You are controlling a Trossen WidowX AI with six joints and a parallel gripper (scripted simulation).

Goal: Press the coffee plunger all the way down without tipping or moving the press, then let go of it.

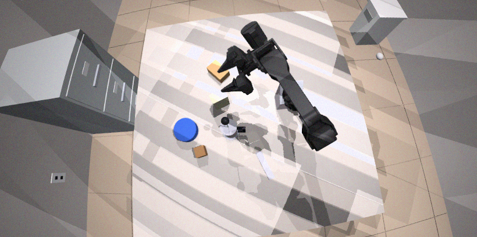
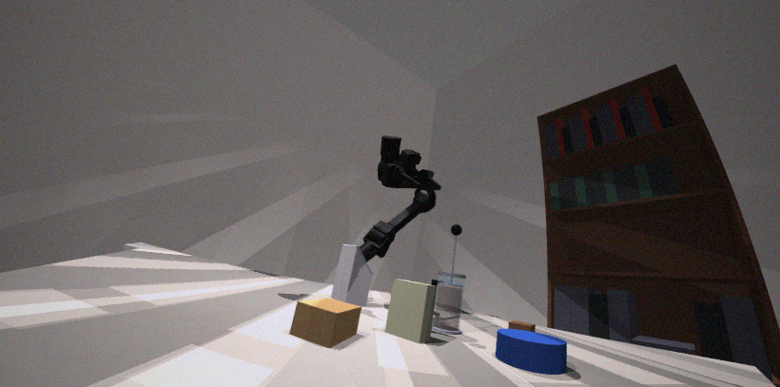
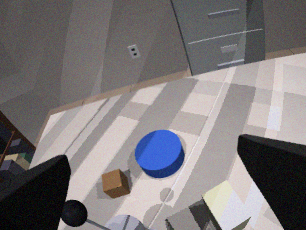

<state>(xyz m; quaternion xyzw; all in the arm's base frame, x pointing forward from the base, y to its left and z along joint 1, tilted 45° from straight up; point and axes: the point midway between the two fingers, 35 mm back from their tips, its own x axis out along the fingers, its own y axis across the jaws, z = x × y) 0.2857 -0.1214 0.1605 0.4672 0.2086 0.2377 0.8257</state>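
From above, the pincer (image 1: 233, 76) hangs high over the bench (image 1: 187, 195) with its two dark fingers spread wide and nothing between them. It sits over the orange box (image 1: 217, 71), well apart from the coffee press (image 1: 228, 128). The press stands nearer the middle of the bench, its black plunger knob (image 1: 224, 120) showing over the glass body, with the blue disc (image 1: 185, 129) just beside it on one side, the pale green block (image 1: 220, 104) near it towards the arm, and a small brown cube (image 1: 199, 151) close by.

From the side, the press (image 2: 449, 302) stands upright behind the pale green block (image 2: 410, 310), and its thin rod lifts the knob (image 2: 456, 229) well above the glass, so I judge the plunger to be fully raised and the pressing not begun. The arm (image 2: 400, 220) carries the pincer (image 2: 406, 171) higher than the knob and off to one side of it.

From the wrist, the knob (image 3: 73, 214) sits low and to the left, between the dark fingers only loosely; the blue disc (image 3: 160, 152) fills the centre instead.

To do this approach well, I would bring the pincer squarely above the knob before descending, keeping clear of the green block. The rod looks slender and the press narrow at its foot, so the push should run straight down its axis; any sideways lean could tip or slide it.
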